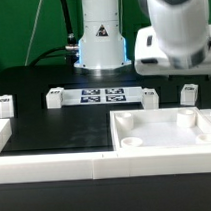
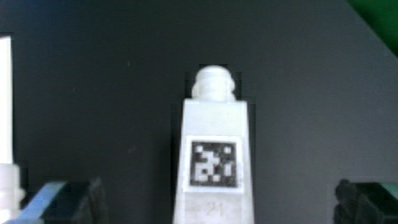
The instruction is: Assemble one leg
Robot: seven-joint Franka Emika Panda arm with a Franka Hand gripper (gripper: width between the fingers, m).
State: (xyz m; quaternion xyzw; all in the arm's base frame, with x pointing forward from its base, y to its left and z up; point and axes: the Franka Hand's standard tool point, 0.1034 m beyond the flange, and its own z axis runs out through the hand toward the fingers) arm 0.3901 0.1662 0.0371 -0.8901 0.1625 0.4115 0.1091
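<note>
The pincer [image 2: 214, 199] is held wide open, empty, with a leg [image 2: 214, 140] centred between. Nothing is judged fitted yet.

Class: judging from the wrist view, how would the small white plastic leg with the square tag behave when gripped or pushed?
The small white plastic leg looks moulded: probably stiff and light. Its flat faces should suit the fingers, though smooth plastic might slip. Being narrow and long, with a rounded peg at one end, it may tip if pushed.
</note>
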